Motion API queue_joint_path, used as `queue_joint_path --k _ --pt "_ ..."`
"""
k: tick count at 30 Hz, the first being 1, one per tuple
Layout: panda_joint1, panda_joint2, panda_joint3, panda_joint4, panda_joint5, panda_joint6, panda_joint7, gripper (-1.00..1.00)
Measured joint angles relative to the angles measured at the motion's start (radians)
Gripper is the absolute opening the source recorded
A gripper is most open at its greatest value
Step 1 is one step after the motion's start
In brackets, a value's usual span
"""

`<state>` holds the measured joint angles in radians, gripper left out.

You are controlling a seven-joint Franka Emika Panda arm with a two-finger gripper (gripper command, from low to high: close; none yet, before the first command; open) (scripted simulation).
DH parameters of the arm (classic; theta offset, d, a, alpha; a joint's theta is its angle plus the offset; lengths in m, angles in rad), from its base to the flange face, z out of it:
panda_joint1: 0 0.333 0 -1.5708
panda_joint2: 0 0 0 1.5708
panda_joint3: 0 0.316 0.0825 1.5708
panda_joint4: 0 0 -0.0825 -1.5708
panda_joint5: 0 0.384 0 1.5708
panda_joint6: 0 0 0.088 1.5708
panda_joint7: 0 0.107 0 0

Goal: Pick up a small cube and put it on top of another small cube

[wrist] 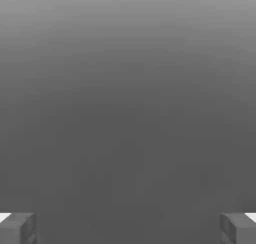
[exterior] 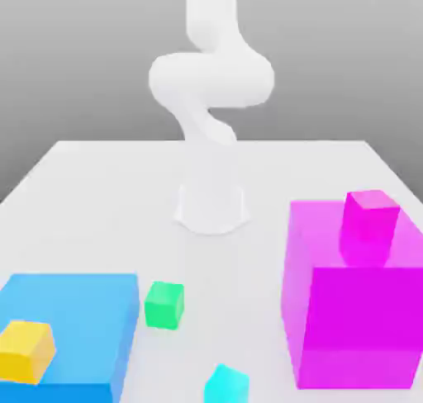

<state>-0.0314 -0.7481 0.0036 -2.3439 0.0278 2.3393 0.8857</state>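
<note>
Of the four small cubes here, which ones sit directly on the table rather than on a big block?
The green cube and the cyan cube rest on the table. The yellow cube sits on the blue block, the small magenta cube on the magenta block.

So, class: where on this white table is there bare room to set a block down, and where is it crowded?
Free: the white table between the robot's white base and the far edge, and the middle strip between the big blue block and big magenta block. Crowded: the near edge, where the small green cube and small cyan cube sit.
</note>
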Motion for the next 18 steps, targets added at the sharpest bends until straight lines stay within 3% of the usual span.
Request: queue_joint_path --k 18 --pt "-0.213 0.376 0.106 -0.315 0.133 0.280 0.669 0.00"
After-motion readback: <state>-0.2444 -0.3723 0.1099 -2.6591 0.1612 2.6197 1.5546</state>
